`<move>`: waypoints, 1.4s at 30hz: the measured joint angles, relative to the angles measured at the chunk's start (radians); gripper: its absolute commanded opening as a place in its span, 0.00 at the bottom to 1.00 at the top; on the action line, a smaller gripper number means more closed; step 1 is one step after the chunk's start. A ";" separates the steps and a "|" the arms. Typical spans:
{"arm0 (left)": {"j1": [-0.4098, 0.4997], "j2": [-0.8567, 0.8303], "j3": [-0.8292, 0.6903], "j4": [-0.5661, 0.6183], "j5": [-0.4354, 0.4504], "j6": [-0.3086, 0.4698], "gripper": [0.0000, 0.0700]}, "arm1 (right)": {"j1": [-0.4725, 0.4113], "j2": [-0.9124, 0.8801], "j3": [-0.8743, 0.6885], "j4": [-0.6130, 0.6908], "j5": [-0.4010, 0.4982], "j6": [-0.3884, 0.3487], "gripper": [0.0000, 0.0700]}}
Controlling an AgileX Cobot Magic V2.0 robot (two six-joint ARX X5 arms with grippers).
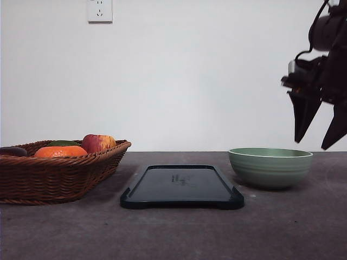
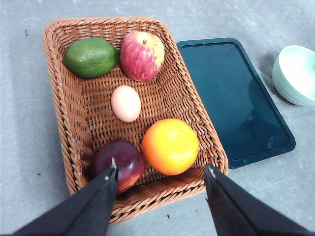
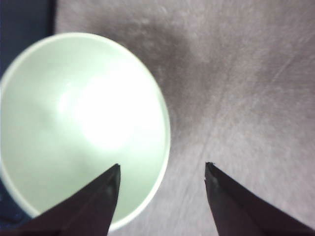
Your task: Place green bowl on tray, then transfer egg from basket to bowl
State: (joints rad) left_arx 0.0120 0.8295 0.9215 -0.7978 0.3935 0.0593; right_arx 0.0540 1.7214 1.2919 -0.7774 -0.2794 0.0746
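The right tool [image 1: 316,145] is seen at the upper right of the front frame, held aloft, its dark fingers spread and pointing down. The left tool [image 2: 160,172] is likewise parted; its arm's pose cannot be judged.

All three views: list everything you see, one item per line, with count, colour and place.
Woven wicker basket: one, brown, table's left side.
Oval egg: one, pinkish-tan, basket middle.
Apple: one, red-yellow, in basket.
Round orange fruit: one, orange, in basket.
Avocado-like fruit: one, green, basket corner.
Dark plum-like fruit: one, purple-red, in basket.
Rectangular tray: one, blackish, between basket and bowl.
Ribbed ceramic bowl: one, sage-green, on table right of tray.
Wall socket: one, white, wall.
Left gripper: black, open, above basket.
Right gripper: black, open, above bowl.
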 measured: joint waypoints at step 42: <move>0.000 0.000 0.000 0.001 0.001 0.000 0.50 | 0.345 0.157 0.503 -0.229 0.013 0.028 0.00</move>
State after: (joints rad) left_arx 0.0120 0.8295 0.9215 -0.7971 0.3946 0.0590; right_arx 0.3993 1.8788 1.7947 -1.0068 -0.2669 0.1021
